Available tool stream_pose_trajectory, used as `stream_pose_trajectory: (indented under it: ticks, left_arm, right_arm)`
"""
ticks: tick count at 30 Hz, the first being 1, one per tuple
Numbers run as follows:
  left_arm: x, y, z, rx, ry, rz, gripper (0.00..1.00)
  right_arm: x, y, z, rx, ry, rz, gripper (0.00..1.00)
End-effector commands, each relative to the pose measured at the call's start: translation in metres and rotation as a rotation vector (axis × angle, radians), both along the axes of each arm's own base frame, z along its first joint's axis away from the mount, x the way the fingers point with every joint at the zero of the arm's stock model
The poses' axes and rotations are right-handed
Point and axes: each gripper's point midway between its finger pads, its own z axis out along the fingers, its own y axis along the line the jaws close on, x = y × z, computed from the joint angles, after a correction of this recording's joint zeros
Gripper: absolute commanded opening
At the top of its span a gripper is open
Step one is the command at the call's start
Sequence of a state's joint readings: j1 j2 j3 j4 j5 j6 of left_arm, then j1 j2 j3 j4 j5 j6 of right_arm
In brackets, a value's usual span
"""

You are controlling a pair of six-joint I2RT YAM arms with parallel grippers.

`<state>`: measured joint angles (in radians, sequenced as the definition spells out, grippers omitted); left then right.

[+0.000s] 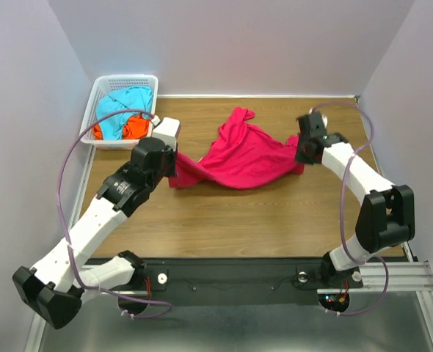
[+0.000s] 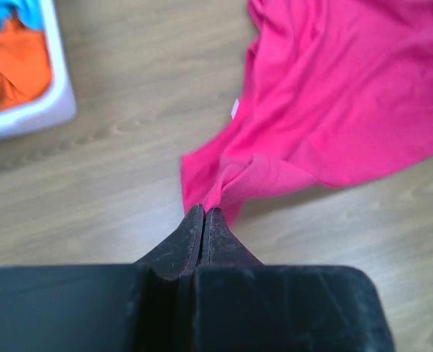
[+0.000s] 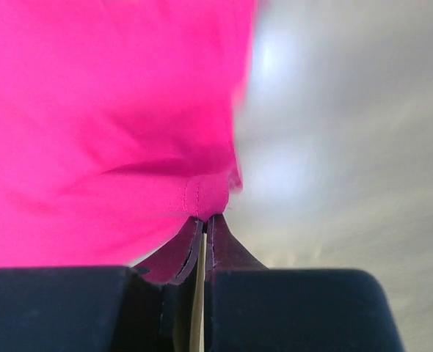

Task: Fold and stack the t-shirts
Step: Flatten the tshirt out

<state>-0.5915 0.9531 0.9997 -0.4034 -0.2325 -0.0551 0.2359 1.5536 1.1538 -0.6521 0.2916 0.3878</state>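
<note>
1. The left gripper point(image 2: 203, 213) has its jaws pressed together on a bunched corner of the crimson-pink t-shirt point(image 1: 246, 158). The cloth runs away ahead of it and to its right.
2. The shirt's long axis lies across the table point(image 1: 238, 220) from one gripper to the other, and its middle rests crumpled on the wood between them.
3. The right gripper point(image 3: 205, 218) pinches a stitched hem at the opposite end, with the shirt spreading to its left. That wrist view is blurred, so I can't tell how deep the bite goes.
4. Each arm has an end, so drawing them apart should flatten the shirt.
</note>
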Motion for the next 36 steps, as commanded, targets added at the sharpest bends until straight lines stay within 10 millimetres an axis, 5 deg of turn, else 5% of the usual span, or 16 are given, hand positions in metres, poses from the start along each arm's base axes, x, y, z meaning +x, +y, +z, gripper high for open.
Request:
stream_pose_trajectory:
  ticks: [1, 2, 3, 5, 6, 8, 9, 10, 14, 18, 25, 30, 36]
  left_arm:
    - [0.039, 0.007, 0.079, -0.042, -0.207, 0.097, 0.00]
    - [0.044, 0.007, 0.091, -0.025, -0.235, 0.098, 0.00]
    - [0.053, 0.008, 0.099, -0.012, -0.254, 0.112, 0.00]
    - [0.062, 0.012, 0.146, -0.052, -0.357, 0.140, 0.00]
    - [0.067, 0.015, 0.157, -0.052, -0.379, 0.155, 0.00]
    - [0.066, 0.025, 0.205, -0.079, -0.472, 0.191, 0.00]
    - [0.068, 0.028, 0.217, -0.076, -0.494, 0.204, 0.00]
    - [0.061, 0.036, 0.250, -0.097, -0.564, 0.226, 0.00]
    - [0.035, 0.053, 0.310, -0.161, -0.700, 0.248, 0.00]
    - [-0.017, 0.074, 0.357, -0.249, -0.841, 0.213, 0.00]
    - [-0.086, 0.095, 0.403, -0.299, -0.984, 0.126, 0.00]
    - [-0.089, 0.098, 0.412, -0.235, -0.972, 0.115, 0.00]
    - [-0.042, 0.091, 0.384, -0.088, -0.857, 0.188, 0.00]
  right_arm:
    - [0.062, -0.016, 0.137, -0.133, -0.342, 0.002, 0.01]
    - [0.063, -0.020, 0.136, -0.161, -0.334, 0.010, 0.01]
    - [0.074, -0.022, 0.177, -0.173, -0.425, -0.006, 0.01]
    - [0.083, -0.028, 0.219, -0.213, -0.509, -0.005, 0.01]
    - [0.085, -0.031, 0.262, -0.220, -0.602, -0.031, 0.01]
    - [0.083, -0.040, 0.302, -0.262, -0.675, -0.045, 0.01]
    - [0.076, -0.046, 0.338, -0.272, -0.752, -0.077, 0.01]
    - [0.071, -0.051, 0.354, -0.305, -0.776, -0.077, 0.01]
    - [0.035, -0.067, 0.419, -0.350, -0.917, -0.105, 0.01]
    - [-0.008, -0.080, 0.446, -0.375, -0.990, -0.107, 0.01]
    - [-0.073, -0.092, 0.470, -0.396, -1.084, -0.066, 0.03]
    - [-0.091, -0.091, 0.479, -0.395, -1.123, -0.032, 0.03]
    - [-0.069, -0.079, 0.457, -0.392, -1.065, 0.032, 0.04]
